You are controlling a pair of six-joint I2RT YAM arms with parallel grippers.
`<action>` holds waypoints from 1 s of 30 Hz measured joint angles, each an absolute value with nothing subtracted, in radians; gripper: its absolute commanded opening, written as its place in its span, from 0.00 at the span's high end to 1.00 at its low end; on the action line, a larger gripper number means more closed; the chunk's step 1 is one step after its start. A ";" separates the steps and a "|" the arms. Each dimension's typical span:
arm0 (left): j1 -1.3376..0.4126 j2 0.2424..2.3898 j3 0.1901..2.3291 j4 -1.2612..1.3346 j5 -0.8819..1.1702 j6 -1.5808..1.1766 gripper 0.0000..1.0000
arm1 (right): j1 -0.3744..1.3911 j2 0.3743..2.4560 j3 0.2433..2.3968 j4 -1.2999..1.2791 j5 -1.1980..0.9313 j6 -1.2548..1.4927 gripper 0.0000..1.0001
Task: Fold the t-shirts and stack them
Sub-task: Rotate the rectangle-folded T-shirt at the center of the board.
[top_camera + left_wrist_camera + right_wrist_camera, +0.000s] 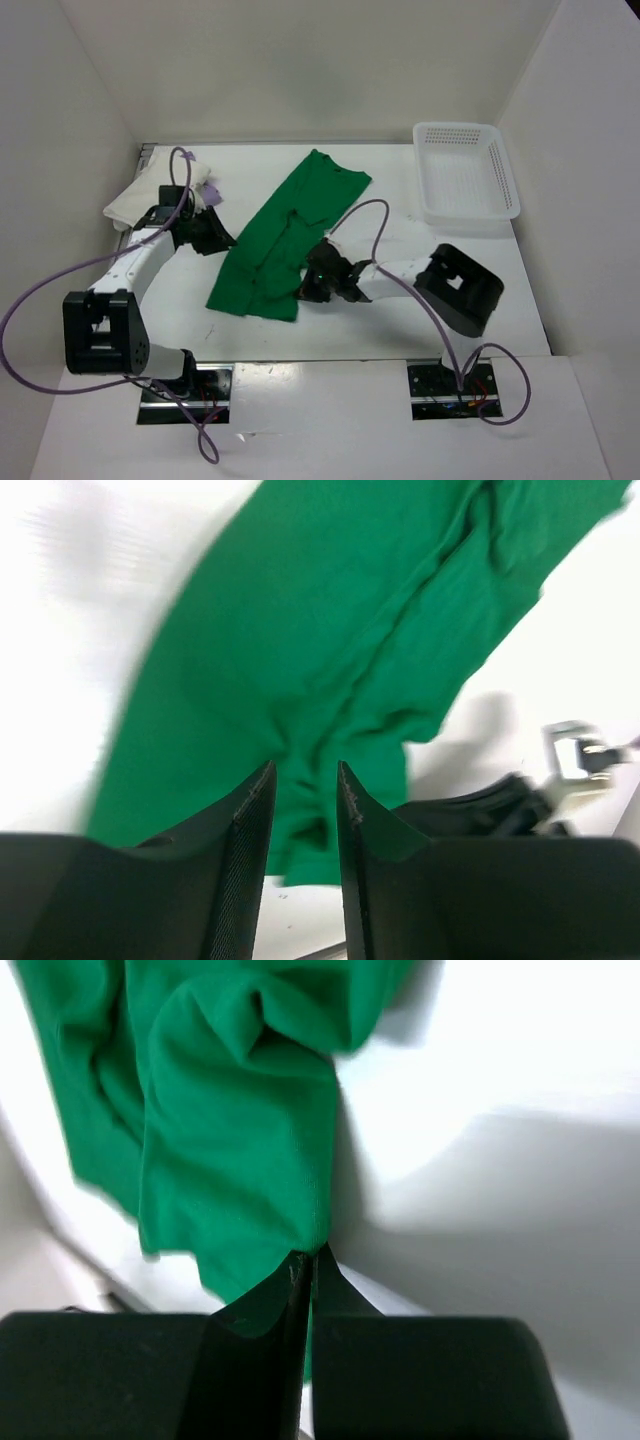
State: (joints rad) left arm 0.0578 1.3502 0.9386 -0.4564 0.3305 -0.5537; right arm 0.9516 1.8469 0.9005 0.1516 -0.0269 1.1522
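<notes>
The bright green t-shirt (290, 225) lies in a long diagonal strip across the middle of the table, creased along its length. My right gripper (312, 283) is at its near right edge, shut on the hem of the green cloth (240, 1140), which bunches up just ahead of the pinch (308, 1253). My left gripper (213, 235) hovers at the shirt's left side; its fingers (255, 800) stand apart with nothing between them, and the green cloth (330, 630) spreads out beyond. A white t-shirt (135, 205) and a lavender one (192, 162) lie heaped at the back left.
A white perforated basket (465, 170) stands at the back right corner. White walls close the table on three sides. Purple cables loop from both arms near the table's front edge.
</notes>
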 measured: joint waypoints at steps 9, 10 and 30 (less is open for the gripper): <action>-0.086 1.596 1.092 -0.387 0.329 -0.557 0.49 | 0.857 1.467 0.677 -0.144 -0.056 1.034 0.93; -0.096 1.634 1.121 -0.368 0.324 -0.557 0.47 | 0.852 1.423 0.662 -0.170 -0.057 1.031 0.88; -0.178 2.284 1.776 -0.179 0.208 -0.521 0.31 | 0.714 1.050 0.570 -0.392 -0.092 1.012 0.57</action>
State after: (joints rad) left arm -0.1780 2.2837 1.7760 -0.1787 0.2081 -0.5205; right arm 0.7136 1.0500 0.5705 -0.3923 -0.0917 1.0122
